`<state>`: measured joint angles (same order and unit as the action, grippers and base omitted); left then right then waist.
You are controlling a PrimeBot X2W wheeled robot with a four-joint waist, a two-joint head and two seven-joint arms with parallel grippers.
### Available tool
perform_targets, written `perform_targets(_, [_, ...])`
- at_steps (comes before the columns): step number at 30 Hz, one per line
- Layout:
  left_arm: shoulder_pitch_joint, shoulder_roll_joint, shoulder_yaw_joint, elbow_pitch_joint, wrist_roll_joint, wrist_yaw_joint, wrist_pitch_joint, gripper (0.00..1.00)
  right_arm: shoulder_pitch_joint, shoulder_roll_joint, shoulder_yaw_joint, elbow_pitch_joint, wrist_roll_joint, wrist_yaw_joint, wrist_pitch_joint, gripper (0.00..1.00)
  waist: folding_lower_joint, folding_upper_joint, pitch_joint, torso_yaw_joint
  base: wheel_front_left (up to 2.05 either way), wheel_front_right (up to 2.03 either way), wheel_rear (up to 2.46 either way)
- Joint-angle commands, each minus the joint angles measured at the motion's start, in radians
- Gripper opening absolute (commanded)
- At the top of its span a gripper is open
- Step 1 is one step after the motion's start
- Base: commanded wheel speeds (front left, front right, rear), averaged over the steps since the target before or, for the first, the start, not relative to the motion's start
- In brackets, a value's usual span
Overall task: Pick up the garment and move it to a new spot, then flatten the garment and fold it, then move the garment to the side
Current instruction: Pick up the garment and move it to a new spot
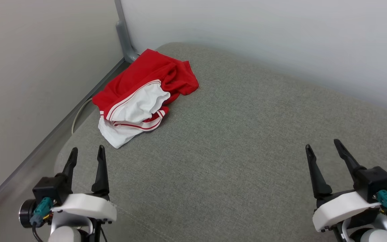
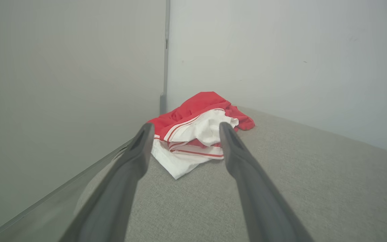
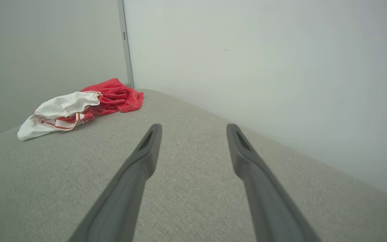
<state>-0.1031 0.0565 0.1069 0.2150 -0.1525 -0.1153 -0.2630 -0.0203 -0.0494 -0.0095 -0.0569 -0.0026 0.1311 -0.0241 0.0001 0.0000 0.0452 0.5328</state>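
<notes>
Red fold first: reach with left gripper, jaws apart and empty, to jersey heaped at far left edge of cushion; pinch deep, layers seemingly bunched. Keep right gripper, also spread, clear.

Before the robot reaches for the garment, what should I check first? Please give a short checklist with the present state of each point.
1. Left gripper open and empty: ok.
2. Right gripper open and empty: ok.
3. Garment free, with nothing on it: ok; it lies crumpled at the far left of the cushion.
4. Left gripper aimed at the garment: ok; in the left wrist view the garment lies straight ahead, untouched.
5. Garment wholly on the cushion: cannot tell; its left side lies at the cushion's edge by the wall.
6. Good grip spot such as a shoulder or hem: cannot tell; folds hide them.
</notes>
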Motion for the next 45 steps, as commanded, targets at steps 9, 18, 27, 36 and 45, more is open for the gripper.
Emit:
perform_targets(9, [-0.213, 0.076, 0.031, 0.141, -0.077, -0.013, -0.003, 1.00, -0.067, -0.002, 0.004, -0.075, -0.063, -0.001, 0.055, 1.00, -0.0001, 0.0000, 0.160, -0.090, 0.00, 0.00, 0.00])
perform_targets(18, [-0.482, 0.270, -0.093, 0.373, -0.263, -0.015, 0.155, 1.00, -0.165, -0.002, 0.005, -0.125, -0.102, -0.001, 0.075, 1.00, -0.0001, 0.0000, 0.348, -0.209, 0.00, 0.00, 0.00])
perform_targets(27, [-0.631, 0.526, -0.279, 0.463, -0.556, -0.015, 0.467, 1.00, -0.225, -0.001, 0.018, -0.130, -0.094, -0.001, 0.057, 1.00, -0.0001, 0.0000, 0.463, -0.299, 0.00, 0.00, 0.00])
perform_targets(36, [-0.650, 0.634, -0.388, 0.578, -0.742, -0.015, 0.658, 1.00, -0.262, -0.001, 0.025, -0.113, -0.079, -0.001, 0.037, 1.00, -0.0001, 0.0000, 0.523, -0.360, 0.00, 0.00, 0.00])
perform_targets(45, [-0.625, 0.600, -0.470, 0.661, -0.820, -0.015, 0.703, 0.00, -0.260, -0.001, 0.005, -0.099, -0.074, -0.001, 0.037, 1.00, -0.0001, 0.0000, 0.507, -0.362, 0.00, 0.00, 0.00])
